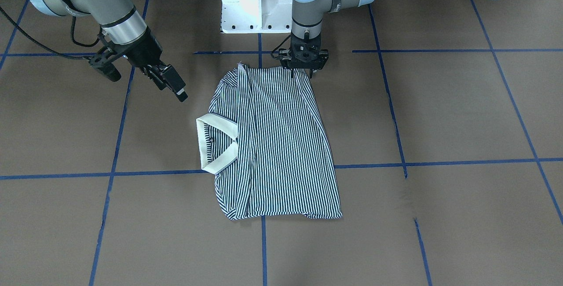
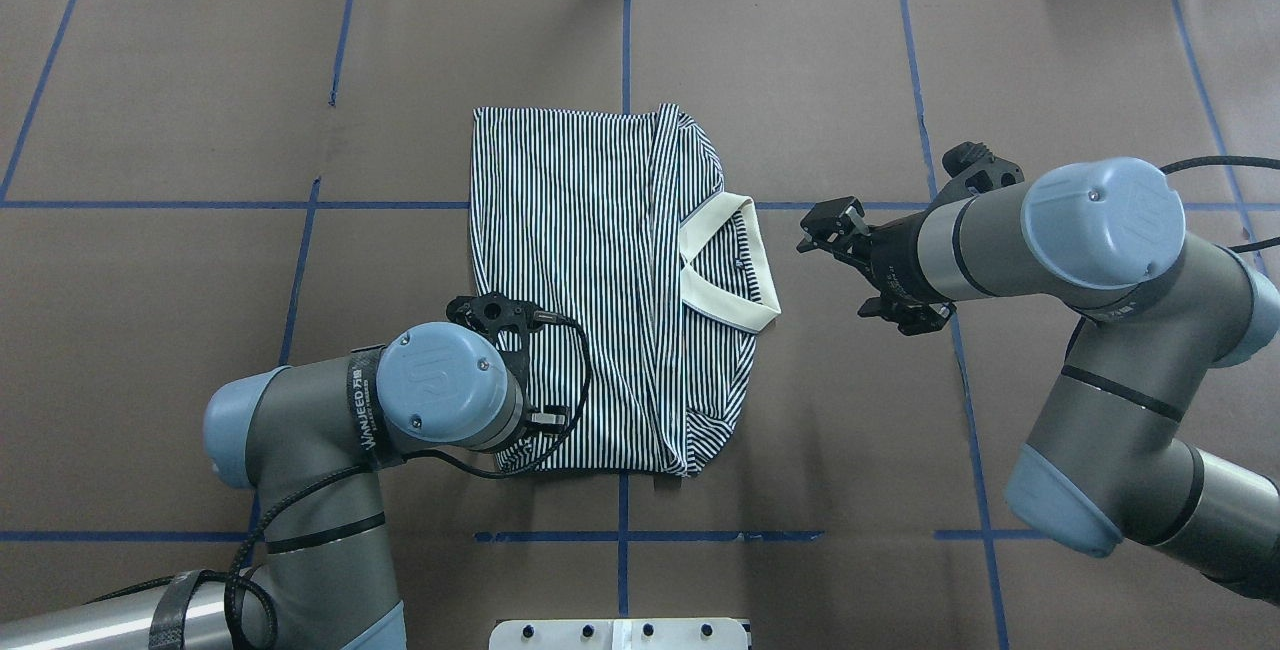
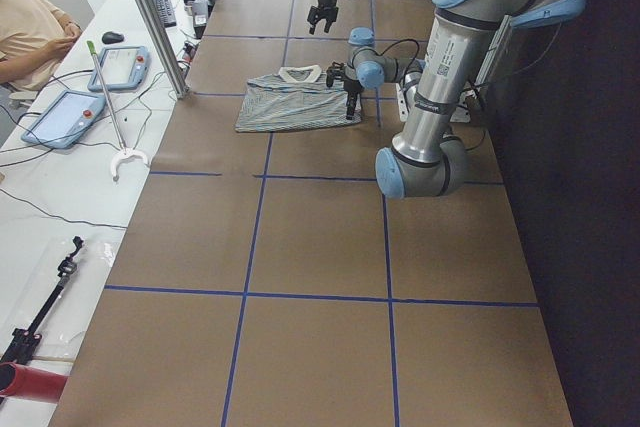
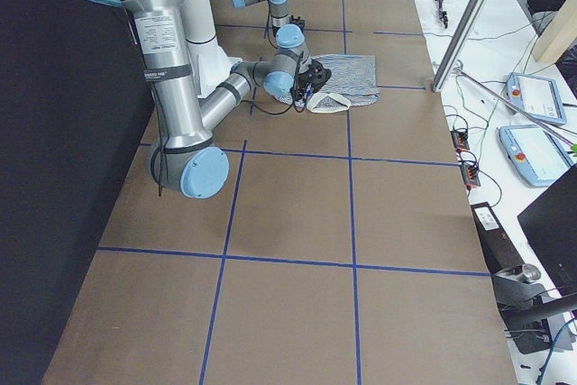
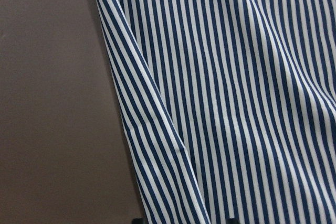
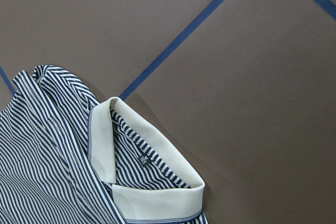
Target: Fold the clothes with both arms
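The striped polo shirt lies flat on the brown table, sides folded in, its cream collar pointing to the robot's right. It also shows in the overhead view. My left gripper points straight down at the shirt's near hem corner, fingers apart and at the cloth's edge. In the overhead view its wrist hides the fingers. The left wrist view shows striped cloth, bare table and the fingertips at the bottom edge. My right gripper hovers tilted beside the collar, apart from it, empty and apparently open.
The white pedestal base stands just behind the shirt. Blue tape lines cross the brown table cover. An upright metal pole and tablets stand on the far side bench, where a person sits.
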